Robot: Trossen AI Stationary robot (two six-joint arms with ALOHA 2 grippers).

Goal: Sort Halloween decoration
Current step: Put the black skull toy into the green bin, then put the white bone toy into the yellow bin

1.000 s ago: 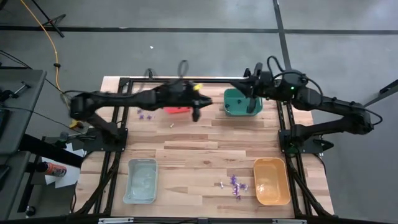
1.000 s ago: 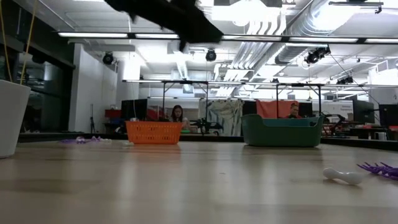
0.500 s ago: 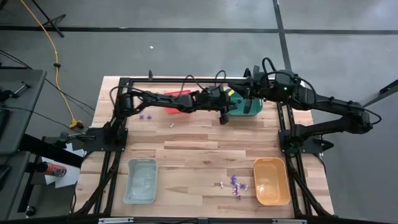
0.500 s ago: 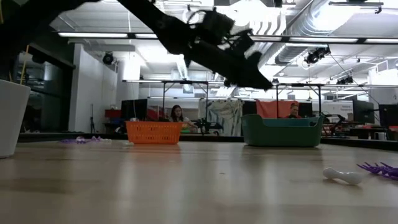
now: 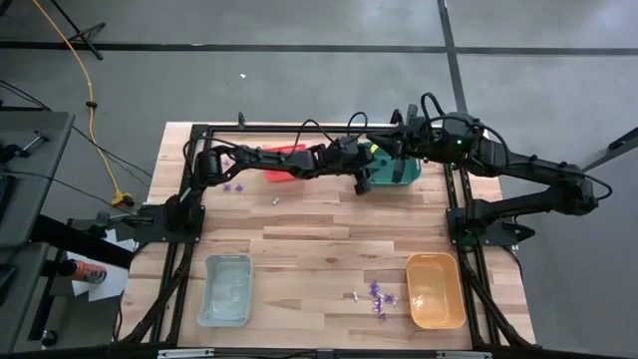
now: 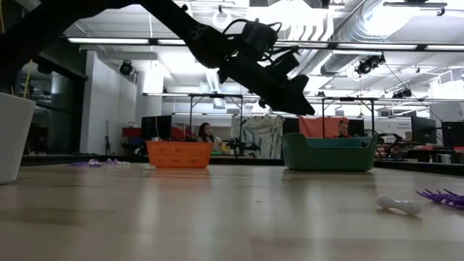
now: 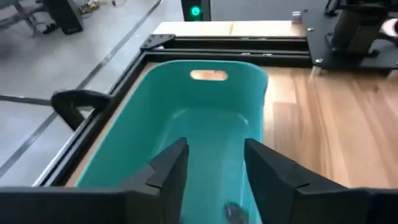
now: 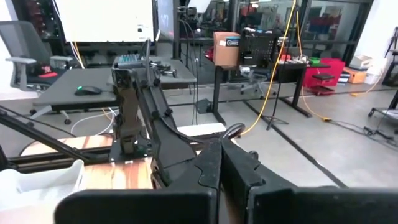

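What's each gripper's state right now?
Left gripper: open, empty, over the green plastic bin.
Right gripper: shut, holding nothing.

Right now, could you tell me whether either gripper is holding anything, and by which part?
Nothing: the left gripper stands open over the green bin, and the right gripper is shut and empty.

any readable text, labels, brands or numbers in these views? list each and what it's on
None can be read.
Cardboard box in the room behind, right wrist view: bears a small label, too small to read.
Green bin, red bin, orange bin, clear bin: no markings visible.
Green light beyond the green bin, left wrist view: a plain lamp, no text.
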